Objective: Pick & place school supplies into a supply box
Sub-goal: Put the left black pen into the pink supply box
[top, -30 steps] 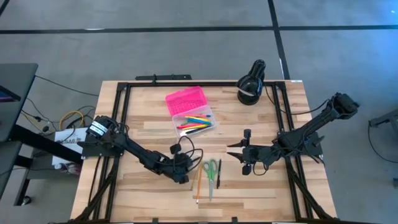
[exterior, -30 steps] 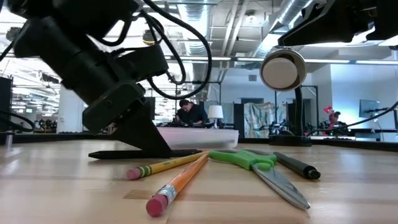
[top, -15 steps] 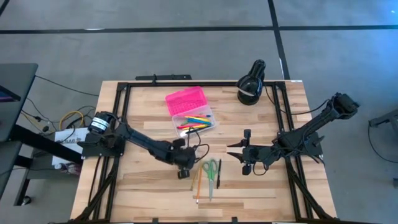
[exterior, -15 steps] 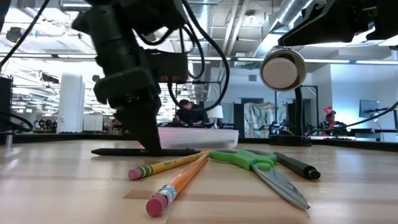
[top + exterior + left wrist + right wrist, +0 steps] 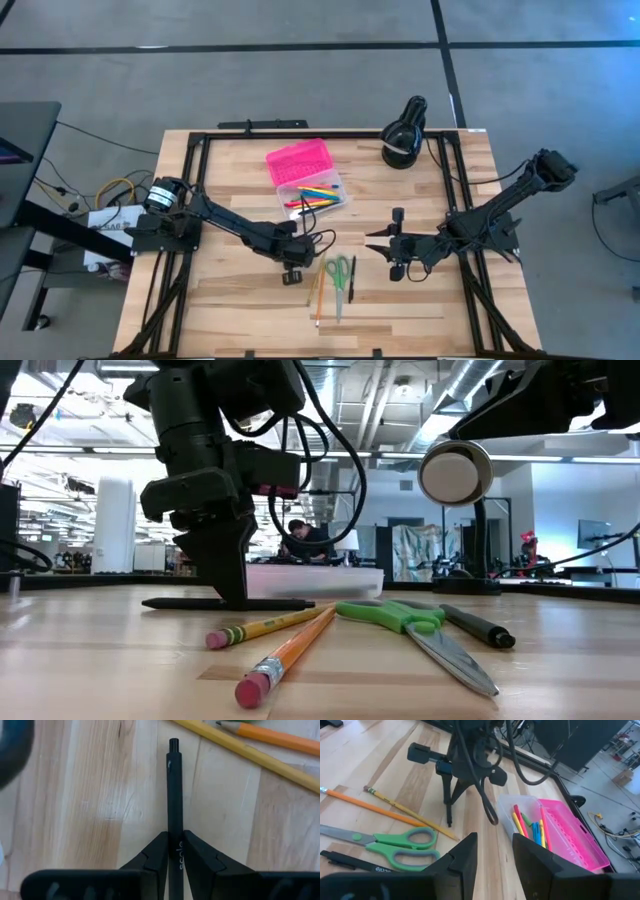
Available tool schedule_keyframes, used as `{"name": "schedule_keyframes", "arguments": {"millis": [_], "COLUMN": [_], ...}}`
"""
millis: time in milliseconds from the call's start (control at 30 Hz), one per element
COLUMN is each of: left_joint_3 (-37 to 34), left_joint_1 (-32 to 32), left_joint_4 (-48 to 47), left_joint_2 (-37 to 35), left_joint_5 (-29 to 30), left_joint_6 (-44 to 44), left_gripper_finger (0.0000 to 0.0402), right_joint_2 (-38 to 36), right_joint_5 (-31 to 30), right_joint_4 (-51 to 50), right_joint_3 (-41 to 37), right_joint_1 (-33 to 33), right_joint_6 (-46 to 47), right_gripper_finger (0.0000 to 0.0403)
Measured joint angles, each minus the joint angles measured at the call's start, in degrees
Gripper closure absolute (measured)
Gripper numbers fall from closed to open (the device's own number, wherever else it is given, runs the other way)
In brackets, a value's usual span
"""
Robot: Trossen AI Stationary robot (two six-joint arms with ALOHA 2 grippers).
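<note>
A black pen (image 5: 173,795) lies on the wooden table left of the loose school supplies, and my left gripper (image 5: 292,272) stands over it, shut on it. Beside it lie two pencils (image 5: 265,627), green-handled scissors (image 5: 338,272) and a black marker (image 5: 352,280). The supply box's clear base (image 5: 312,195) holds coloured pens, and its pink lid (image 5: 298,160) lies open behind it. My right gripper (image 5: 390,255) hangs open above the table, right of the scissors, with nothing between its fingers. My left gripper pinches the black pen's barrel (image 5: 174,851) between its two fingers, about midway along it. The fingers (image 5: 228,565) come from above, pointing nearly straight down, and lie across the pen. The pen lies level with its length on the table (image 5: 230,603).
A black rounded object with a white band (image 5: 404,135) stands at the table's far right. A black frame (image 5: 200,140) runs around the table's edges. Bare wood lies between the pen and the left frame rail. People sit in the room behind the table.
My left gripper has tipped from a low slant to pointing nearly straight down, its wrist swinging up and toward the far edge over the black pen. The pen has stayed lying in the same place on the table.
</note>
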State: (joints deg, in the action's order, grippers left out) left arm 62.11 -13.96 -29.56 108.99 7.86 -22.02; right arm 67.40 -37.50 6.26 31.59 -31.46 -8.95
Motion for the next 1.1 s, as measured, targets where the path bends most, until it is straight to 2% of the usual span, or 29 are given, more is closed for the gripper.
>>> {"name": "schedule_keyframes", "arguments": {"millis": [200,367,800,967,1100], "left_joint_3": [0.08,1.83,12.31,16.42,18.67], "left_joint_1": [-0.76,-1.07,-0.25,1.99,5.36], "left_joint_4": [-0.14,-2.80,-22.11,-24.30,-23.68], "left_joint_2": [0.00,0.31,0.79,0.68,0.61], "left_joint_5": [1.62,3.87,15.53,19.82,21.00], "left_joint_6": [-0.02,-0.02,1.03,4.77,8.67], "left_gripper_finger": [0.0379,0.0378,0.0380,0.0380,0.0378], "right_joint_2": [0.00,0.00,0.00,0.00,0.00], "right_joint_5": [0.00,-0.02,-0.02,-0.02,-0.02], "right_joint_4": [0.00,0.00,-0.29,-0.42,-0.44], "right_joint_3": [0.00,0.00,0.00,0.00,0.00], "right_joint_1": [0.00,-0.02,0.00,0.00,0.00], "right_joint_6": [0.02,0.02,0.02,0.02,0.02], "right_gripper_finger": [0.0285,0.0285,0.0285,0.0285,0.0285]}}
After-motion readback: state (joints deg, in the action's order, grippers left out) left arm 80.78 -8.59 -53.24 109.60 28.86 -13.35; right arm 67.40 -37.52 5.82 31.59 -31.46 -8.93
